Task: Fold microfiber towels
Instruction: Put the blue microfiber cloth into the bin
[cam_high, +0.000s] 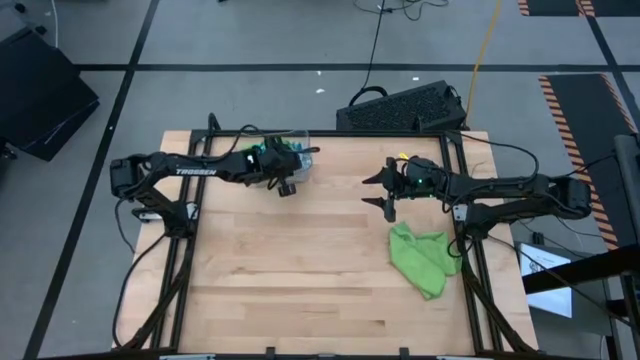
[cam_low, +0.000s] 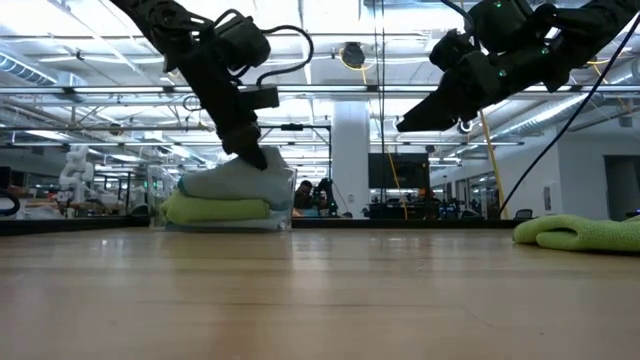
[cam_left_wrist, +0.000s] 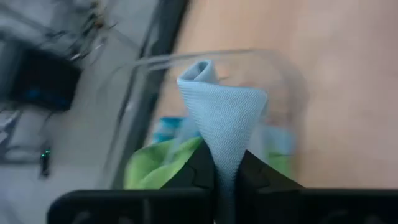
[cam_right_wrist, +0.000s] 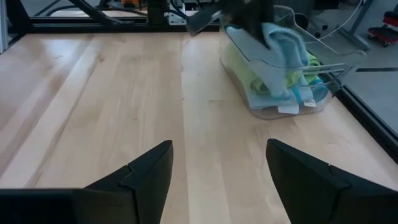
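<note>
you're looking at a light wooden surface with a dark metal frame along its edges, standing on a grey floor crossed by dark tape lines. a black case lies on the floor just beyond the far edge, with a yellow cable and a black cable trailing past it. orange-and-black hazard striping marks the floor to your right. across the surface, the hall shows a white column, ceiling light strips and dark monitors.

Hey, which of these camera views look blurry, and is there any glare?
Left wrist view: soft throughout, only the light blue towel pinched in the left pincer reads clearly. Low view: bright ceiling lights backlight both arms into silhouettes. High and right wrist views: evenly lit; clear tray shows faint reflections.
</note>
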